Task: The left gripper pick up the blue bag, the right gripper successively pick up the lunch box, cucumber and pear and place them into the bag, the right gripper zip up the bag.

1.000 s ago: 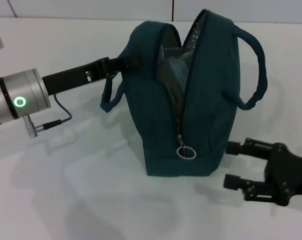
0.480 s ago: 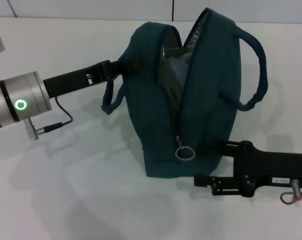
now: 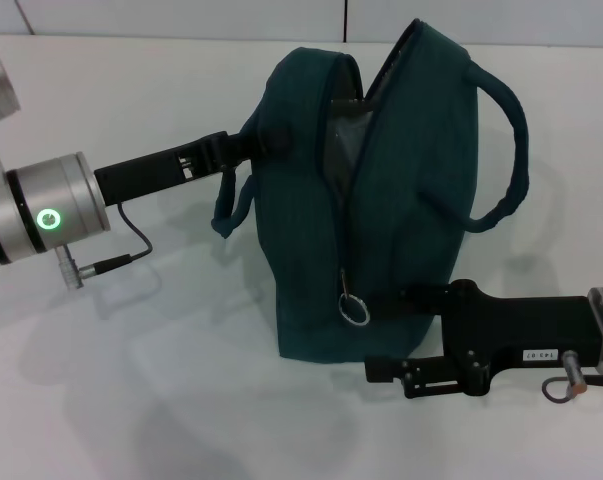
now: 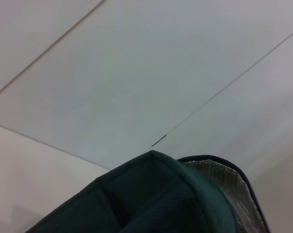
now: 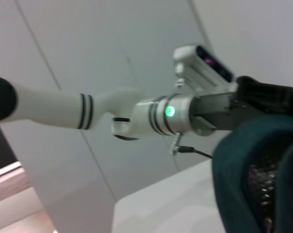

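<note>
The blue bag (image 3: 381, 190) stands upright in the middle of the white table (image 3: 161, 400), and its zipper ring pull (image 3: 354, 308) hangs low on the end that faces the robot. The right end effector (image 3: 376, 335) is at that same low end. Its fingers are spread: the upper one lies against the bag wall just beside the ring, and the lower one reaches out near the bottom edge of the bag. So the ring is a little to the left of the upper fingertip and almost touching it. I cannot tell if the finger already touches the ring.

The zipper line runs from this ring upward and away from the robot, over the top of the bag, so I judge that the coming pull must go up along this line. The right arm comes in from the right side, lying nearly level over the table, and it is clearly the nearer one to the ring.

The left end effector (image 3: 266, 135) is at the upper left side of the bag, where a loop handle (image 3: 226, 205) hangs down. Its tips are hidden against the fabric, so I cannot tell how they stand.

The bag is dark teal and boxy. Its mouth is open at the top and narrows toward the ring. The silvery foil lining (image 3: 343, 140) shows inside. A second handle (image 3: 501, 150) arches out on the right side. What lies inside is not visible.
</note>
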